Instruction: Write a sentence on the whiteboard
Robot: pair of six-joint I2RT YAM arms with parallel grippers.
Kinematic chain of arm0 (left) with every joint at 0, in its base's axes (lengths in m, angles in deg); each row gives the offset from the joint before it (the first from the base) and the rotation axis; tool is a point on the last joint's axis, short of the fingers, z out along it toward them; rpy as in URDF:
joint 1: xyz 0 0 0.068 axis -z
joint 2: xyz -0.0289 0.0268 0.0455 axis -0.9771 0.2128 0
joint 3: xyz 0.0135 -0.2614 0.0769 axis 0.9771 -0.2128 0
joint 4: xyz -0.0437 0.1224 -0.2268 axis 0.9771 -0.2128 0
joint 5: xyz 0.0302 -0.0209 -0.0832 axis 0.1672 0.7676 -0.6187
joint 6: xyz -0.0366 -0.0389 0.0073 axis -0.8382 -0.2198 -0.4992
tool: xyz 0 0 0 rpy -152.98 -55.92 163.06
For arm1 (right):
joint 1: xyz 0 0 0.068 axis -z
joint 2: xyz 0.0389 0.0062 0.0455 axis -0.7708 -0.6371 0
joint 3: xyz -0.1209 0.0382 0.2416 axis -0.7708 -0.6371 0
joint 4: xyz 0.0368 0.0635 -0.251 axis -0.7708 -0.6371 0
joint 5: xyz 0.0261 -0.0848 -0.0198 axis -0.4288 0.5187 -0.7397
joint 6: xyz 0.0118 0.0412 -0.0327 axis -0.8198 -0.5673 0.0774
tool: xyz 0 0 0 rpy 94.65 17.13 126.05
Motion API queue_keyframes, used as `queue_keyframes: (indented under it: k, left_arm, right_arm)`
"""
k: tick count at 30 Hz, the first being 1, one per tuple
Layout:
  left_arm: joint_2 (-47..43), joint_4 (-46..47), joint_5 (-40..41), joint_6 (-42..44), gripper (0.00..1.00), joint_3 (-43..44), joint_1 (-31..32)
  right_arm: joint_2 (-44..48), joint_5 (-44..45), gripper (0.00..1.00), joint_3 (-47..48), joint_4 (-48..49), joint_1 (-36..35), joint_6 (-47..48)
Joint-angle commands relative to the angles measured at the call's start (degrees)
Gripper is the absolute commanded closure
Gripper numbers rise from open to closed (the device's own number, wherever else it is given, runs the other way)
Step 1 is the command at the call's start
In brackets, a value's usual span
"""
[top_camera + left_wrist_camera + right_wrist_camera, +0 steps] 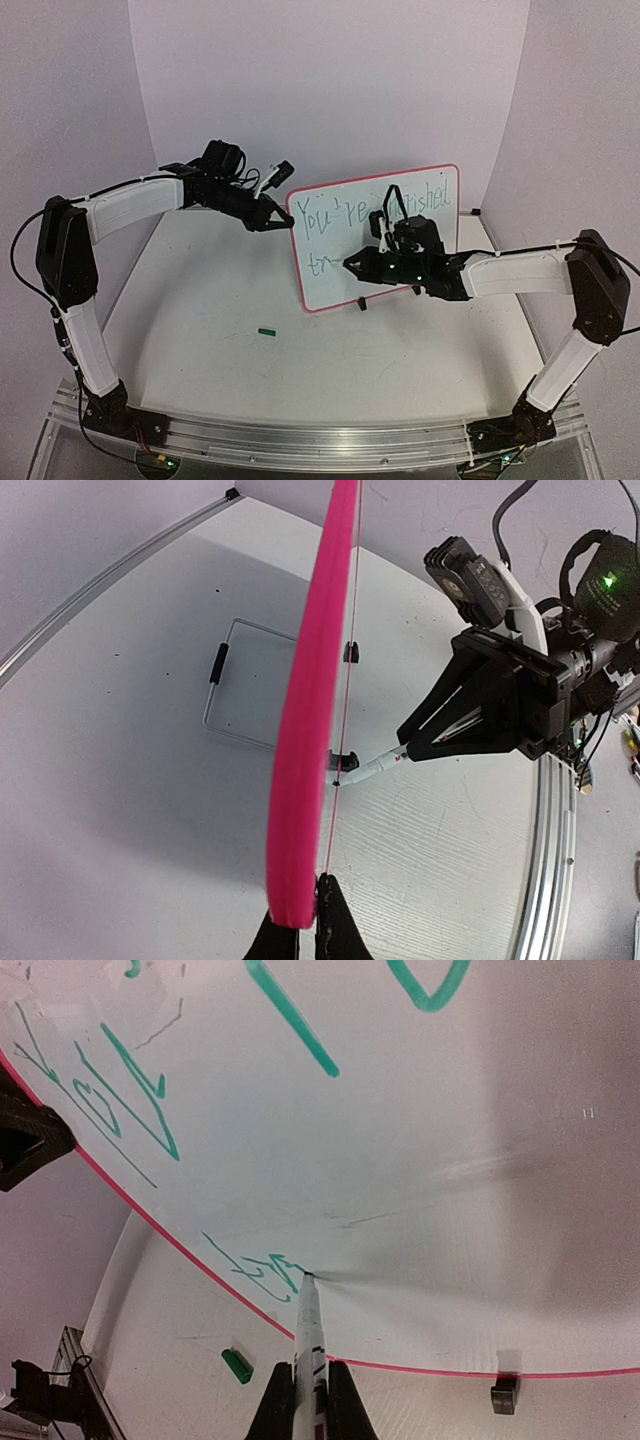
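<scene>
The whiteboard (335,290) stands upright at mid-table, red-framed, on black clip feet (505,1397). The sentence (325,217) in green reads "You're" and "...ished" on the top line, partly hidden by my right arm, and "tr" (265,1270) on the second line. My left gripper (285,222) is shut on the board's upper left edge (310,730). My right gripper (352,265) is shut on a white marker (308,1330). The marker's tip touches the board just right of "tr", as the left wrist view (375,765) also shows.
A green marker cap (266,331) lies on the table in front of the board's left end, also in the right wrist view (237,1366). White walls enclose the table at the back and sides. A metal rail (300,435) runs along the near edge.
</scene>
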Motion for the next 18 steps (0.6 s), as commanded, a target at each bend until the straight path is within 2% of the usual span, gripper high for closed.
queue_keyframes:
  k: [1,18]
  left_arm:
    - [-2.02,-1.86,2.37,1.30,1.00,-0.66,-0.12]
    - [-2.11,-1.85,2.37,1.21,1.00,-0.57,-0.14]
  right_arm:
    - [-1.20,1.34,1.00,-1.03,0.45,0.04,-0.78]
    - [2.35,4.67,1.00,1.73,-2.56,0.45,0.34]
